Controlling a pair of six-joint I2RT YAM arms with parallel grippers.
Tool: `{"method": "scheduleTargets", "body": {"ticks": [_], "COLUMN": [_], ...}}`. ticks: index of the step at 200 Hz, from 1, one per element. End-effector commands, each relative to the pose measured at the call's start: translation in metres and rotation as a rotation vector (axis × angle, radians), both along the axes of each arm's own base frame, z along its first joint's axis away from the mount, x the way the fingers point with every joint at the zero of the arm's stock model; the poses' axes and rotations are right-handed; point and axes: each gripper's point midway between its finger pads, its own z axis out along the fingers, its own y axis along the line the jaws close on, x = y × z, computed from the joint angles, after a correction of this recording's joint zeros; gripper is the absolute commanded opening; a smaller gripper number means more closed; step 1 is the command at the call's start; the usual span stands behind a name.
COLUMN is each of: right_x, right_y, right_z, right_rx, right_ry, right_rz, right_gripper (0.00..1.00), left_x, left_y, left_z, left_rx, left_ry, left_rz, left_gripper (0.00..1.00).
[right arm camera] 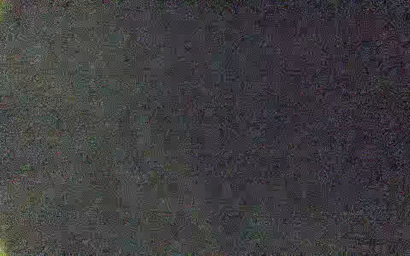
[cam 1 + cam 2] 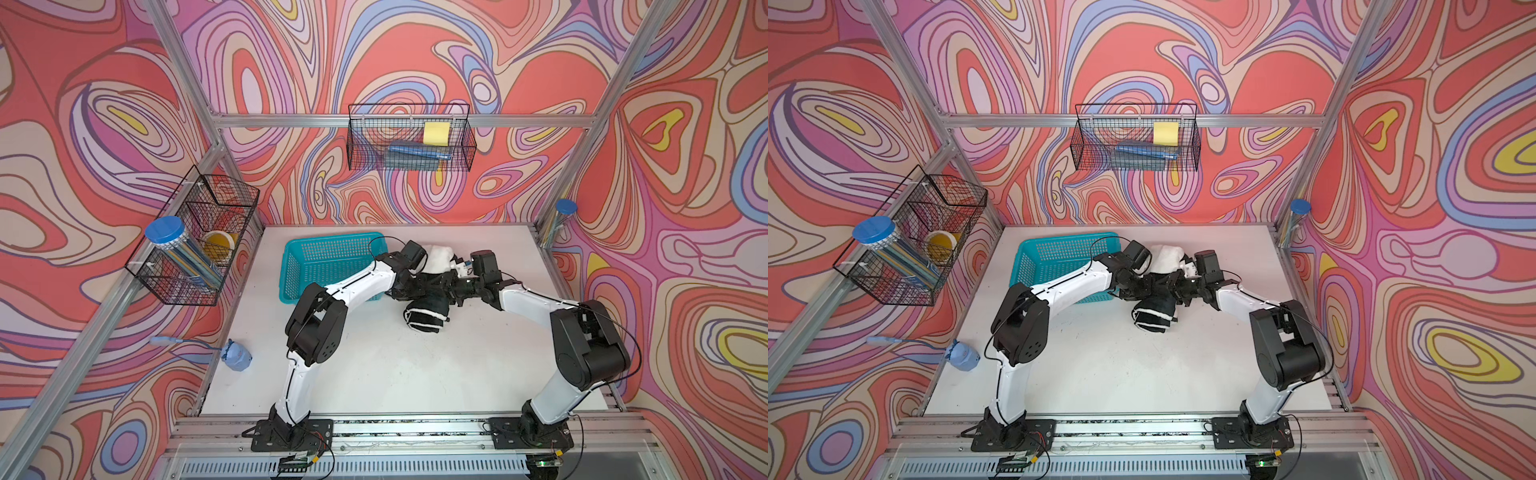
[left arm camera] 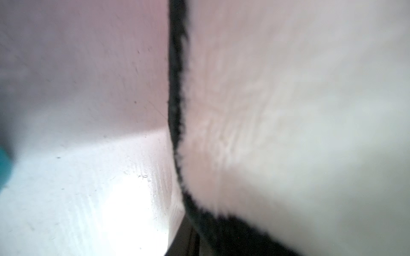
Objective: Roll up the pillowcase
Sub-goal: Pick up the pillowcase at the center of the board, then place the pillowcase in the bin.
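The pillowcase (image 2: pixel 426 318) (image 2: pixel 1152 318) is held up as a thick black-and-white roll above the white table (image 2: pixel 374 365), with a white end (image 2: pixel 440 257) bulging at the far side. My left gripper (image 2: pixel 415 291) (image 2: pixel 1144 286) digs into the roll from the left and seems shut on it. In the left wrist view, white plush with a black edge (image 3: pixel 288 110) fills the right part of the picture and hides the jaws. My right gripper (image 2: pixel 451 293) (image 2: pixel 1177 291) presses in from the right, its fingers buried in the dark cloth. The right wrist view is only dark noise.
A teal plastic basket (image 2: pixel 328 253) (image 2: pixel 1059 249) stands just left of the roll, under my left forearm. A small blue object (image 2: pixel 237 355) lies at the table's left edge. Wire baskets (image 2: pixel 409 137) (image 2: pixel 195 237) hang on the back and left walls.
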Motion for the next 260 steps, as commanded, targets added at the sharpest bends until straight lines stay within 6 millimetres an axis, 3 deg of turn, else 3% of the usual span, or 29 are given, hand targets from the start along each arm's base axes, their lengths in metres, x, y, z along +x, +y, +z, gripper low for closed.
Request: {"method": "scheduleTargets", "body": {"ticks": [1, 22, 42, 46, 71, 96, 124, 150, 217, 260], "right_x": [-0.030, -0.024, -0.019, -0.013, -0.012, -0.003, 0.012, 0.019, 0.030, 0.031], "right_y": [0.069, 0.091, 0.119, 0.128, 0.185, 0.228, 0.256, 0.274, 0.302, 0.300], "right_z": [0.115, 0.146, 0.183, 0.177, 0.191, 0.190, 0.173, 0.153, 0.091, 0.055], "right_rx": [0.256, 0.295, 0.375, 0.379, 0.430, 0.482, 0.488, 0.469, 0.398, 0.310], "right_ry": [-0.214, -0.265, -0.310, -0.294, -0.305, -0.284, -0.244, -0.221, -0.143, -0.106], "right_rz": [0.290, 0.319, 0.355, 0.361, 0.446, 0.484, 0.485, 0.486, 0.475, 0.466], "right_gripper": [0.37, 0.37, 0.37, 0.36, 0.36, 0.35, 0.35, 0.35, 0.35, 0.35], "left_x": [-0.006, -0.010, -0.013, -0.013, -0.011, 0.002, 0.021, 0.036, 0.085, 0.100], "left_y": [-0.087, -0.082, -0.073, -0.071, -0.045, 0.003, 0.062, 0.101, 0.165, 0.196], "left_z": [0.141, 0.168, 0.182, 0.185, 0.196, 0.197, 0.189, 0.168, 0.108, 0.083], "left_rx": [-0.415, -0.434, -0.420, -0.415, -0.381, -0.333, -0.270, -0.214, -0.131, -0.080], "left_ry": [-0.273, -0.329, -0.366, -0.375, -0.426, -0.454, -0.456, -0.427, -0.338, -0.303], "left_rz": [-0.196, -0.208, -0.209, -0.206, -0.173, -0.088, 0.001, 0.041, 0.119, 0.162], "left_gripper": [0.18, 0.18, 0.18, 0.18, 0.17, 0.16, 0.16, 0.16, 0.16, 0.16]}}
